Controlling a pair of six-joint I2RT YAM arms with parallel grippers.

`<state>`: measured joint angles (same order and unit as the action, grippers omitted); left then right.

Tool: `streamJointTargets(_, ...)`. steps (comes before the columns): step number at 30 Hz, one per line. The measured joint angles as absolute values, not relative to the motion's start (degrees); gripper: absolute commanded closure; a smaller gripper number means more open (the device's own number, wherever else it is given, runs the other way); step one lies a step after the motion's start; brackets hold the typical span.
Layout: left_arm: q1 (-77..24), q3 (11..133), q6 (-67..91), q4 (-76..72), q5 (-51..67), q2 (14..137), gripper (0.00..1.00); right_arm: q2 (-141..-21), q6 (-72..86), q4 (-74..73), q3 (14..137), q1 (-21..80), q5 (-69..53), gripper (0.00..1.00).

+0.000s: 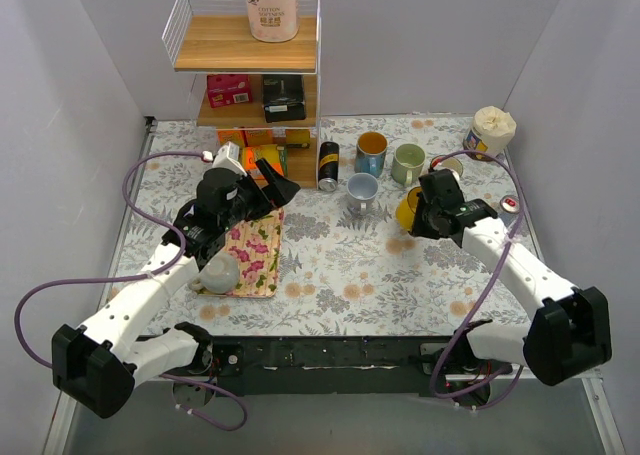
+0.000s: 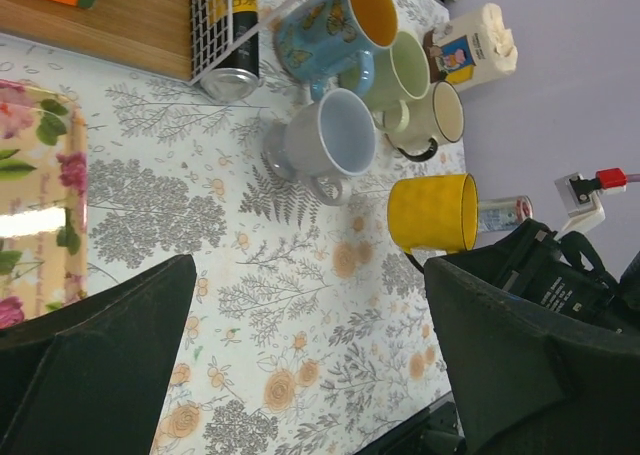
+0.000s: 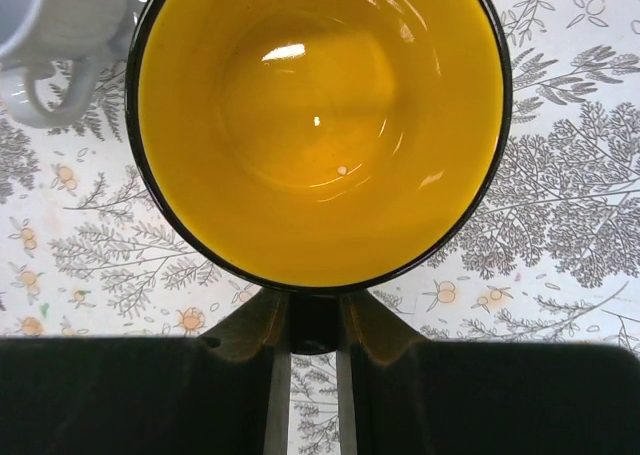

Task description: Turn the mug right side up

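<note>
The yellow mug [image 1: 407, 208] has a black rim and a black handle. It is held above the right of the table with its opening facing up, and the right wrist view looks straight down into it [image 3: 320, 125]. My right gripper [image 1: 418, 217] [image 3: 314, 320] is shut on the mug's handle. The mug also shows in the left wrist view [image 2: 432, 212], just above the flowered cloth. My left gripper [image 1: 272, 190] [image 2: 310, 360] is open and empty, hanging over the far end of the floral tray [image 1: 258, 247]. A grey mug [image 1: 220, 272] lies tipped on the tray's near end.
Upright mugs stand behind: blue [image 1: 371, 153], green [image 1: 407, 163], pale grey [image 1: 362, 189] and cream [image 1: 447, 165]. A black can [image 1: 328, 165] lies on its side by the wooden shelf [image 1: 250, 65], which has a paper roll [image 1: 271, 5] on top. A bag [image 1: 491, 130] is at the far right.
</note>
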<state>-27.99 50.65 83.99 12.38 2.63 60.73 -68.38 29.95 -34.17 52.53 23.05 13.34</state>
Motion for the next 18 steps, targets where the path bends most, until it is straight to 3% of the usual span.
streamJointTargets(18, -27.99, 55.07, 86.63, 24.05, -9.15, 61.47, 0.02, -87.68, 26.55, -24.51, 55.57, 25.65, 17.34, 0.99)
